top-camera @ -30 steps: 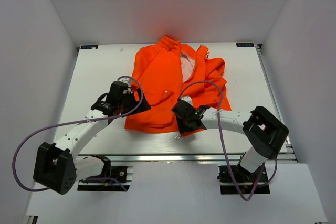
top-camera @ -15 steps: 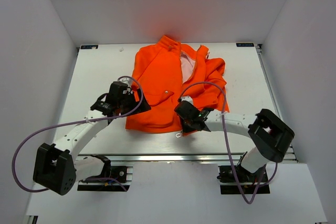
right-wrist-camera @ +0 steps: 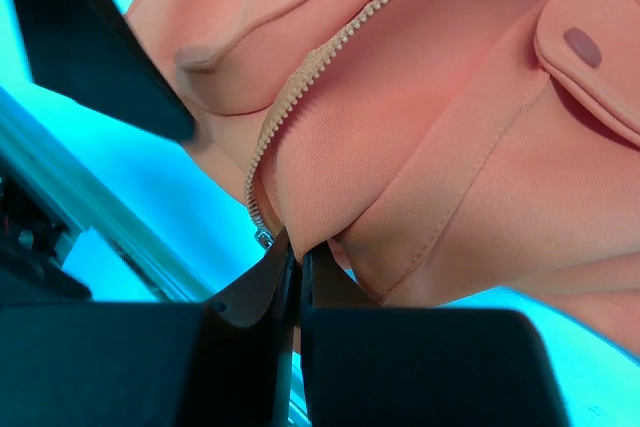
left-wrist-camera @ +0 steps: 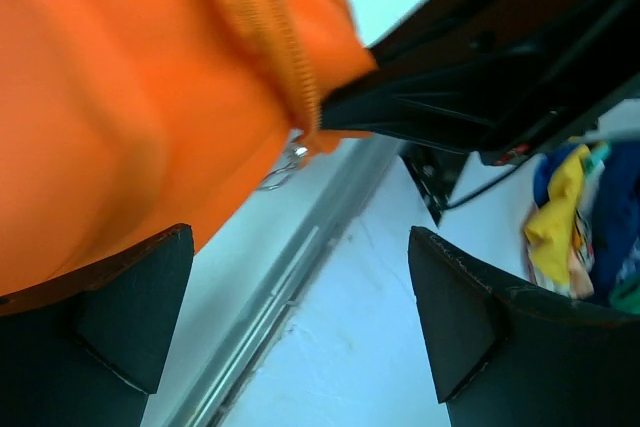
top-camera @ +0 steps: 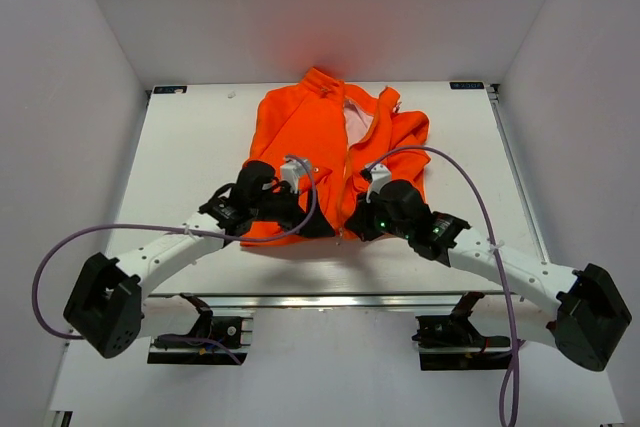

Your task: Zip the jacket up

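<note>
Arms both stretched forward, converging on near hem of jacket (top-camera: 320, 137), which lies front-up toward far side of table (top-camera: 190, 137). Left gripper (top-camera: 312, 225) raised near hem, jaws wide apart, nothing between them. Right gripper (top-camera: 352, 229) just beside it, jaws pinched tight on hem fabric next to zipper (right-wrist-camera: 318, 72) bottom. Right wrist view shows that pinch, plus snap (right-wrist-camera: 583, 47) on pocket flap. Left wrist view shows metal tab (left-wrist-camera: 285, 162) hanging at hem edge
</note>
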Tool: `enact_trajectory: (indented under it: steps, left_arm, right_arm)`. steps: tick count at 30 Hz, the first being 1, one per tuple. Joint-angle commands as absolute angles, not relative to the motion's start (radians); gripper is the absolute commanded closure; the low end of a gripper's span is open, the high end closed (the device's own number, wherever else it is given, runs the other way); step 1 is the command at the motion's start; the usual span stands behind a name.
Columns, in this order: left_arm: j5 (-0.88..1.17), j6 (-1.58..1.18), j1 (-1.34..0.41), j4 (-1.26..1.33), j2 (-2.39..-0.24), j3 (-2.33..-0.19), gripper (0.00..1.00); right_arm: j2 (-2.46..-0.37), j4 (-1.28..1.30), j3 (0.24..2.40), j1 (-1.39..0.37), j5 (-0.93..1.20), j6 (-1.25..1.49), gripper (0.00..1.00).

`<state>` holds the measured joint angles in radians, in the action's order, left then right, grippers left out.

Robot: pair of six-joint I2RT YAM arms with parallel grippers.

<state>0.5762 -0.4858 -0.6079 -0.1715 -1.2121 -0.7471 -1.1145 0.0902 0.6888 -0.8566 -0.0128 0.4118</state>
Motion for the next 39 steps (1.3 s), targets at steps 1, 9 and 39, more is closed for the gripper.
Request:
enact_trajectory:
  steps: [1, 9, 39]
  left_arm:
    - [0.661, -0.469, -0.644, -0.029, -1.258, -0.773, 0.02]
    - [0.663, -0.485, -0.658, 0.026, -1.334, -0.813, 0.24]
    - [0.494, -0.479, -0.667, -0.072, -1.654, -0.805, 0.27]
  right_arm:
    - [-1.071, 0.011, 0.663, -0.844, 0.060, 0.391, 1.00]
    - [-1.055, 0.025, 0.657, -0.802, 0.103, 0.431, 1.00]
    - [-1.276, 0.167, 0.512, -0.796, 0.172, 0.459, 0.63]
